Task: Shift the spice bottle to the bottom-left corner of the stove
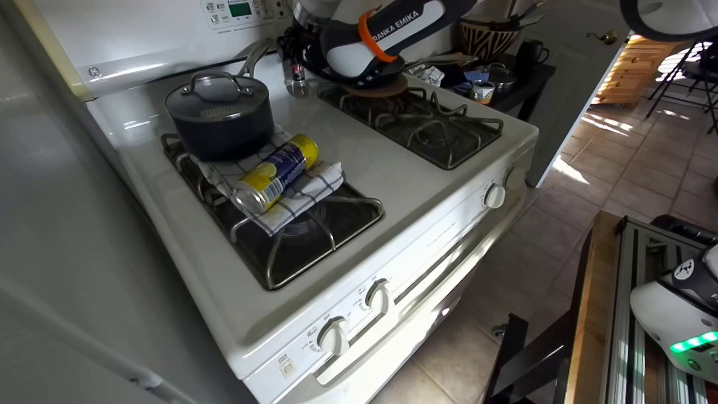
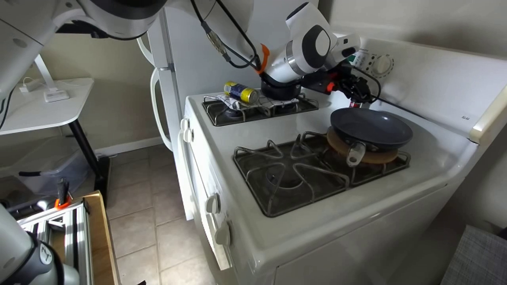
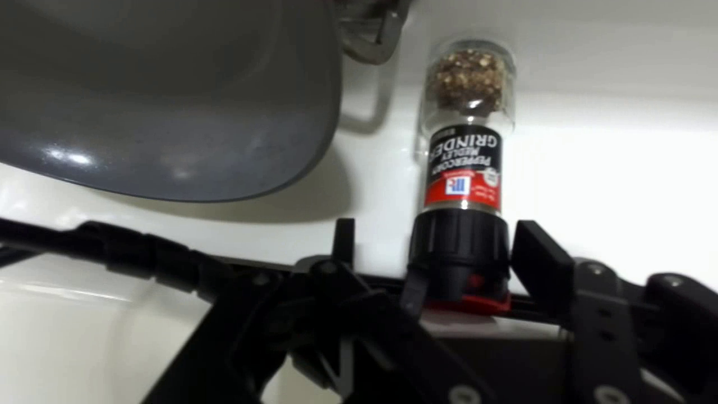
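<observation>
Straddling spice bottle (image 3: 465,163) at cap, gripper (image 3: 435,241) spread; gap toward pan (image 3: 168,101) edge.

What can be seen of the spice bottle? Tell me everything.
The spice bottle is clear and glass-looking, with brown and tan peppercorns at the bottom, a black-and-red label reading Peppercorn Medley Grinder, a ribbed black cap and red at the top. It stands upright toward the rear of the stove, between the pot and the pan. The cap lies between the open jaws; whether they touch it cannot be told.
</observation>
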